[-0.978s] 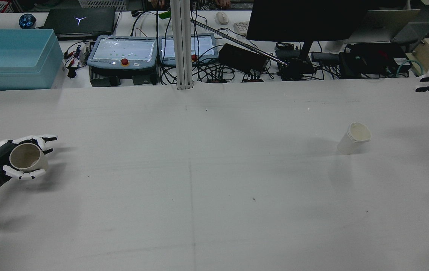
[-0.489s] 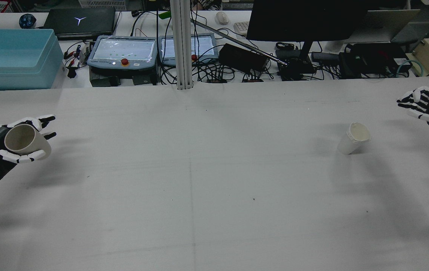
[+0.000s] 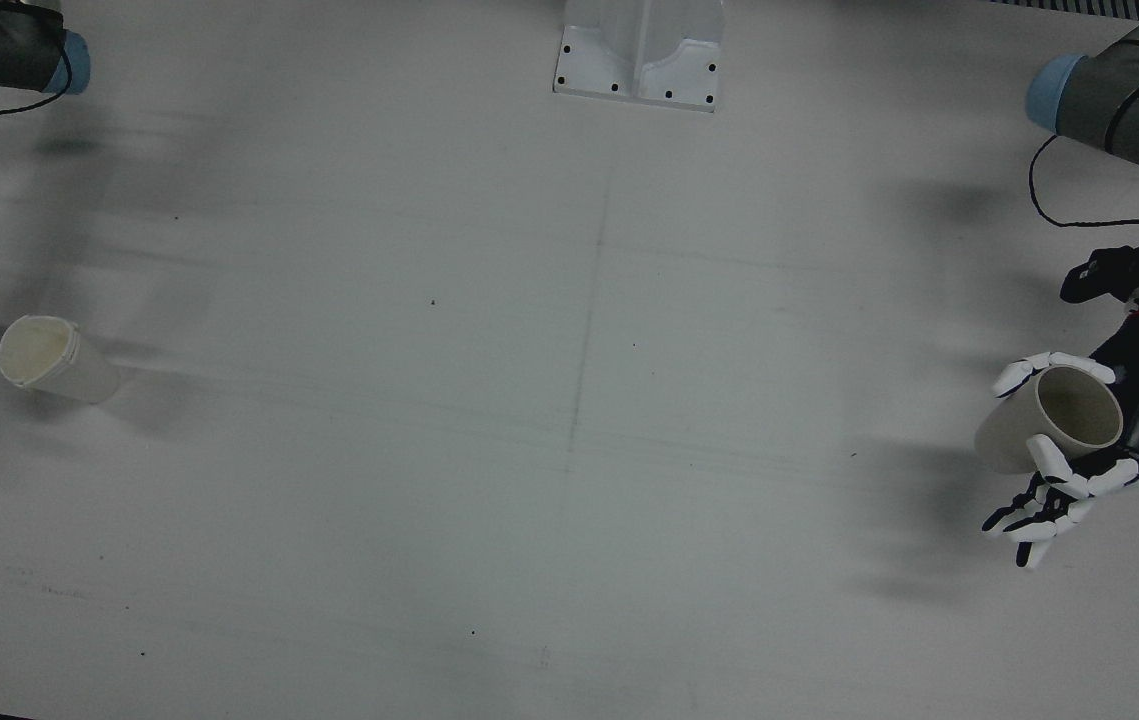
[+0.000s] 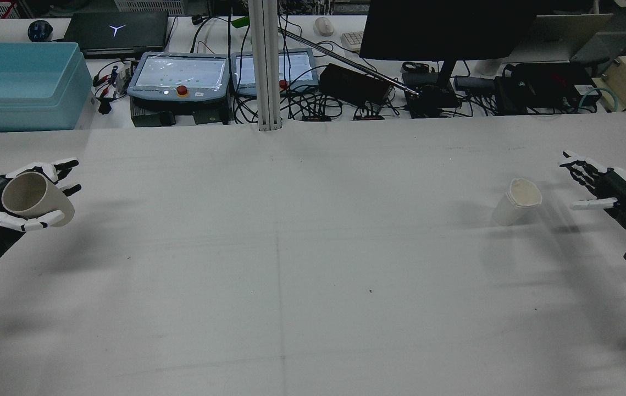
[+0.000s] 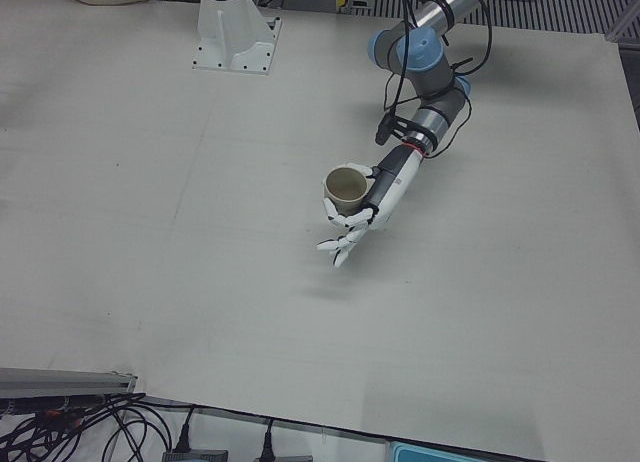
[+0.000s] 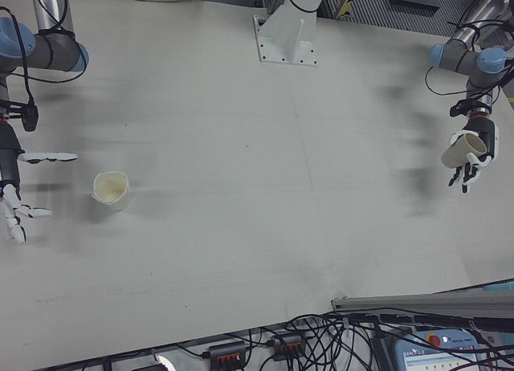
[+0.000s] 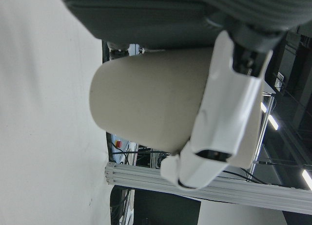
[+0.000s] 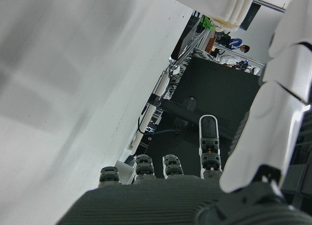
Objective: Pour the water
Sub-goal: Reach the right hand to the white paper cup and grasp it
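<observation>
Left hand (image 4: 13, 204) grasps a mug (image 4: 35, 201), tilted, far from the paper cup (image 4: 516, 202); right hand (image 4: 612, 187) spread beside that cup, holding nothing.

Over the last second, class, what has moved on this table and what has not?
The left robot hand lifted its beige cup, gripping it throughout. The right robot hand, open, swung in from the table's edge toward the white cup. That cup has not moved.
</observation>
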You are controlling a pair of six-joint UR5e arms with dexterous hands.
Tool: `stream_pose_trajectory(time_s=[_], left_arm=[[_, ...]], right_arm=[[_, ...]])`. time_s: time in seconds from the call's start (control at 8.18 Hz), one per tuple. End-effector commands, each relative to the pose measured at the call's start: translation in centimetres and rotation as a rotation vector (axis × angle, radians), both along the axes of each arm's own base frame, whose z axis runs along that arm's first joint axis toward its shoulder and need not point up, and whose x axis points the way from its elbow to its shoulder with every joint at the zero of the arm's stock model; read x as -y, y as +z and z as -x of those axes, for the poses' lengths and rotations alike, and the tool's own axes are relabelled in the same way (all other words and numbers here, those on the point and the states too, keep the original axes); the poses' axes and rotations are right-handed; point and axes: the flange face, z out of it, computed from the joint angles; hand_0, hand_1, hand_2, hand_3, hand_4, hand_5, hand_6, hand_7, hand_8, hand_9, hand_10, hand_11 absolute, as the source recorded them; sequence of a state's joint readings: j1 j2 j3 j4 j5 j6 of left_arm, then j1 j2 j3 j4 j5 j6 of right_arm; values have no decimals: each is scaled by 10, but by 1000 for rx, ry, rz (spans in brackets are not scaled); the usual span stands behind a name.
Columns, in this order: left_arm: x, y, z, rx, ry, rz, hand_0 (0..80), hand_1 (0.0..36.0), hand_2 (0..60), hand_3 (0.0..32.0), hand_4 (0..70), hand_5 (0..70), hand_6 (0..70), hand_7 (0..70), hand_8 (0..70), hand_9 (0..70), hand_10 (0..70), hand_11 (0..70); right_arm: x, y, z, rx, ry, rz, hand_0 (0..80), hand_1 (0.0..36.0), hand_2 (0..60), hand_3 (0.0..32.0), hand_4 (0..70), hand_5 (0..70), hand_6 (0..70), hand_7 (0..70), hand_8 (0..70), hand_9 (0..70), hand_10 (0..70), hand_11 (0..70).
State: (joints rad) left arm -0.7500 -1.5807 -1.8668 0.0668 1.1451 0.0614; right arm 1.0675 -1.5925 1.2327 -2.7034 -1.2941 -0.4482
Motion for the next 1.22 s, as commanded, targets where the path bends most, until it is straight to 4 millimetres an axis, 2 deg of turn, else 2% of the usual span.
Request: stream_pose_trajectory(time_s=[0.0,0.37,0.49,0.73,0.86,0.98,1.1], left_arm=[[-2,4,4,-12,-14,15,800,360,600,0,638,700,109,212,48,44,74,143],[-7,17,13,-20,-29,26,800,360,600,0,603,700,97,196,45,40,72,138],[-10,22,16,-23,-31,23,800,360,600,0,603,700,97,195,45,40,73,139],[-15,32,21,-24,-32,25,800,360,600,0,606,700,98,195,46,40,73,140],[-15,36,23,-27,-40,30,800,360,600,0,607,700,99,196,46,41,76,143],[-18,42,27,-32,-49,28,800,360,600,0,602,700,96,191,46,41,75,141],[-23,50,33,-33,-51,29,800,360,600,0,603,700,96,192,46,41,74,140]], right_arm=[[-8,0,51,-81,-95,-23,485,134,1,0,0,239,6,77,49,55,0,16],[4,-15,62,-109,-95,-31,495,157,72,0,0,491,27,134,57,80,0,0],[6,-22,62,-112,-90,-27,497,163,88,0,0,531,29,141,59,83,0,0],[11,-33,65,-121,-77,-11,498,168,102,0,0,543,30,148,59,85,0,0],[23,-45,75,-136,-79,-6,495,165,102,0,0,502,23,141,58,82,0,0],[33,-56,91,-150,-94,-2,492,164,102,6,0,493,17,137,56,78,0,0],[40,-68,109,-166,-113,-10,488,163,102,34,0,481,8,136,54,77,0,0]])
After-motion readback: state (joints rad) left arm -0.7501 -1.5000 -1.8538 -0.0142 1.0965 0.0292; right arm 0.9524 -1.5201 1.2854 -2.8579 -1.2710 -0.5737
